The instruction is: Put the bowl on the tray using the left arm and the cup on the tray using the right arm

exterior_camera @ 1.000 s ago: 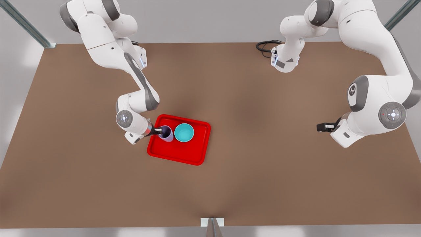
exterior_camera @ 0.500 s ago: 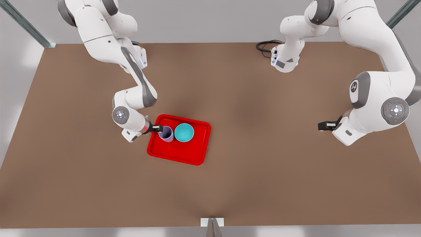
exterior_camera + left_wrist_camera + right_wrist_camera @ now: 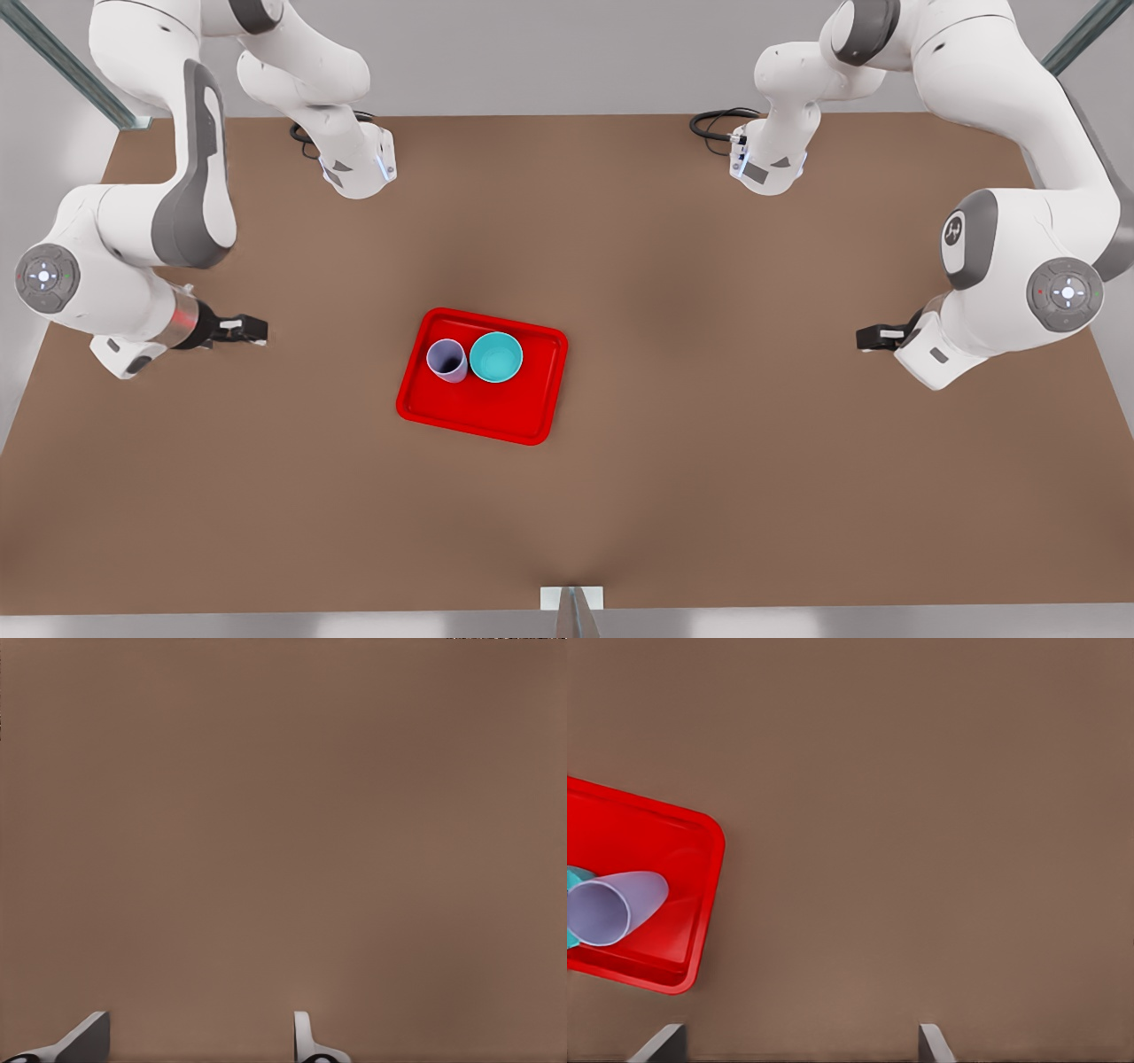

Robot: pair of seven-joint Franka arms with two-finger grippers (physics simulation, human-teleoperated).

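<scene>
The red tray lies near the middle of the brown table. On it the lavender cup stands upright, with the teal bowl right beside it. My right gripper hovers open over bare table, well off toward the front view's left of the tray. In the right wrist view its open fingers frame bare table, with the tray, the cup and a sliver of the bowl farther off. My left gripper waits open at the front view's right, its fingertips over bare table.
Both arm bases stand at the table's far edge, with black cables beside both. A small metal bracket sits at the near edge. Wide brown tabletop surrounds the tray.
My right gripper let go of the cup and drew far back toward the front view's left. The cup stays standing on the tray. The left arm barely moved.
</scene>
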